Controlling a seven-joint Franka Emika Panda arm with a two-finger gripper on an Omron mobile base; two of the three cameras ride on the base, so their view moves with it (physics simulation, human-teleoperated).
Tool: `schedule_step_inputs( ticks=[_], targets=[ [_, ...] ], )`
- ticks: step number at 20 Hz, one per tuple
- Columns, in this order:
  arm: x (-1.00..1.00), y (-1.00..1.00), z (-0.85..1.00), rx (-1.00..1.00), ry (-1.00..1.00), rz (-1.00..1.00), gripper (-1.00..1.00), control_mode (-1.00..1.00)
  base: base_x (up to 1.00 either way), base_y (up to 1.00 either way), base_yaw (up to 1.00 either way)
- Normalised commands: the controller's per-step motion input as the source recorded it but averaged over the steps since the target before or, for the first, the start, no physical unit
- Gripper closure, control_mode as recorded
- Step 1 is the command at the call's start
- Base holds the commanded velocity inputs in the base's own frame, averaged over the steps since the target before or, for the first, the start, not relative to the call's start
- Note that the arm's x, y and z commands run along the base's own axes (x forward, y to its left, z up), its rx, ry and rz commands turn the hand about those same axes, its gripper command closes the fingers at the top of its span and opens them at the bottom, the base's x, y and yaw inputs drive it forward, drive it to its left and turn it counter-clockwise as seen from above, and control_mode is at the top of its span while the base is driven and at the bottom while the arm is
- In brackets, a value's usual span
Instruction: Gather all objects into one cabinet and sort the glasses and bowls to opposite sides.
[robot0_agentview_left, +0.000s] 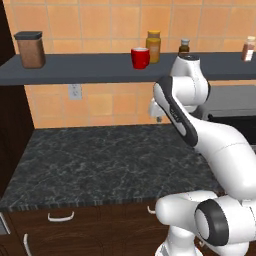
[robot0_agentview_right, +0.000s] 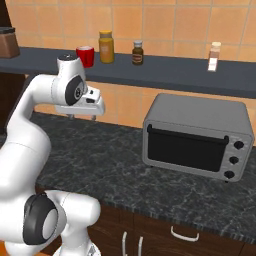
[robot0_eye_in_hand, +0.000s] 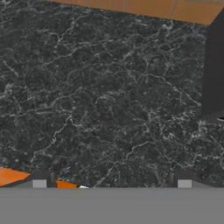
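Observation:
A small red cup (robot0_agentview_left: 140, 58) (robot0_agentview_right: 85, 55), one of the glasses, stands upright on the long dark wall shelf (robot0_agentview_left: 90, 70) beside an amber jar. My gripper (robot0_agentview_right: 82, 117) (robot0_agentview_left: 157, 118) hangs below and in front of that shelf, over the black marble counter (robot0_agentview_left: 110, 160), pointing down. Its jaws stand wide open with nothing between them; in the hand view the fingertips (robot0_eye_in_hand: 39, 183) frame bare counter. A dark brown wooden panel (robot0_agentview_left: 11, 125) rises at the left edge; I cannot tell if it is the cabinet. The bowls are out of view.
A grey toaster oven (robot0_agentview_right: 195, 135) sits on the counter to the right of the arm. On the shelf stand a brown canister (robot0_agentview_left: 30, 49), an amber jar (robot0_agentview_left: 153, 46), a small dark bottle (robot0_agentview_right: 137, 52) and a spice shaker (robot0_agentview_right: 214, 56). Low drawers (robot0_agentview_left: 61, 216) run under the counter.

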Motion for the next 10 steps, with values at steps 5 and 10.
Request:
schedule_step_inputs(
  ticks=[5,10],
  targets=[
    [-0.43,0.34,0.29,-0.07,-0.28,0.12,-1.0,-1.0,0.0,0.0,0.0],
    [-0.3,0.04,0.72,0.0,-0.45,0.15,-1.0,-1.0,0.0,0.0,0.0]
  ],
)
